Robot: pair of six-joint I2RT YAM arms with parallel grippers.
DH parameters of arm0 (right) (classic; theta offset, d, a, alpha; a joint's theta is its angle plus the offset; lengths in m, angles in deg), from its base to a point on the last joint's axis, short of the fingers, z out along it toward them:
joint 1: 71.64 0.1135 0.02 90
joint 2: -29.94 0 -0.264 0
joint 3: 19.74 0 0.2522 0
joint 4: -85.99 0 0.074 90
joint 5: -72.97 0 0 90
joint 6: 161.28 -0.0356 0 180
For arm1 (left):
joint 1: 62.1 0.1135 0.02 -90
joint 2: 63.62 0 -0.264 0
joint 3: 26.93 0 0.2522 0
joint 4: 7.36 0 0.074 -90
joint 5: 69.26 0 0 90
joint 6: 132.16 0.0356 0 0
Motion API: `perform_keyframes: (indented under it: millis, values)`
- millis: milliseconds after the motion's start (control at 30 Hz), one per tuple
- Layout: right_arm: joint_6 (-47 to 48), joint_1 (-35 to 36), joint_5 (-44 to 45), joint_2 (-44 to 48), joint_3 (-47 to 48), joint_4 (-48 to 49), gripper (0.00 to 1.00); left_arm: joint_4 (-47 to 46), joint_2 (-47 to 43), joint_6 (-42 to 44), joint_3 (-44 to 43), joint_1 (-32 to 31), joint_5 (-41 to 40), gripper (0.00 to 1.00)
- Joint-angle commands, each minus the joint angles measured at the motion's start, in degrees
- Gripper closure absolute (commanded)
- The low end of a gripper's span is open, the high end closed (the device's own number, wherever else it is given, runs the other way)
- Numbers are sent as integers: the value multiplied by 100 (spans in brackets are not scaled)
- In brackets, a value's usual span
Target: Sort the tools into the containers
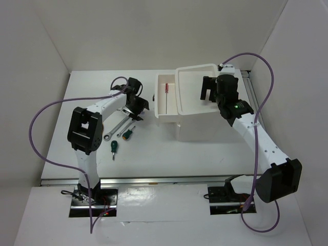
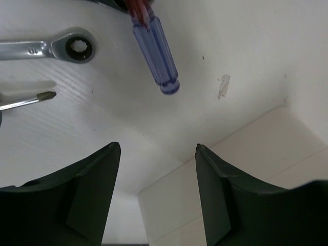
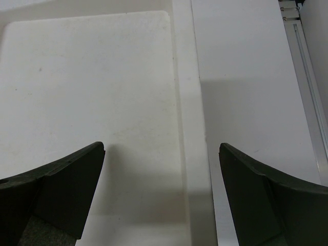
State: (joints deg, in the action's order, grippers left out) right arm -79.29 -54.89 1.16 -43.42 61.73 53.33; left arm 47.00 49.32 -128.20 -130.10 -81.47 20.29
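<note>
The white cabinet (image 1: 205, 125) has a drawer (image 1: 163, 115) pulled out to the left, with a thin red-handled screwdriver (image 1: 166, 95) in it. My right gripper (image 1: 206, 92) hangs open and empty over the top tray (image 1: 189, 105), whose floor fills the left part of the right wrist view (image 3: 87, 77). My left gripper (image 1: 139, 111) is open and empty above the table left of the drawer. Its wrist view shows a ratchet wrench head (image 2: 74, 47), a screwdriver tip (image 2: 31, 100) and a translucent blue handle (image 2: 156, 54). Silver wrenches (image 1: 115, 128) and two green-handled screwdrivers (image 1: 126, 134) (image 1: 114, 147) lie on the table. No pliers show.
The drawer's corner (image 2: 246, 159) lies to the right of my left gripper (image 2: 156, 148). The tray's right rim (image 3: 187, 102) runs between the fingertips of my right gripper (image 3: 161, 146). White walls close in the table; a metal rail (image 3: 307, 77) runs along its right edge.
</note>
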Motion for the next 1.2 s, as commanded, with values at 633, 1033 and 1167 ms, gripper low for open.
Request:
perform_keyframes:
  millis: [633,1033,1167]
  values:
    - [-166,21,-238,-170,-345,-791,0,660,1028,-203,-904,233,-579,28]
    - [-166,21,-238,-117,-345,-791,0,660,1327,-98,-903,233,-413,91]
    - [-166,21,-185,-117,-345,-791,0,660,1126,25,-973,233,-342,100]
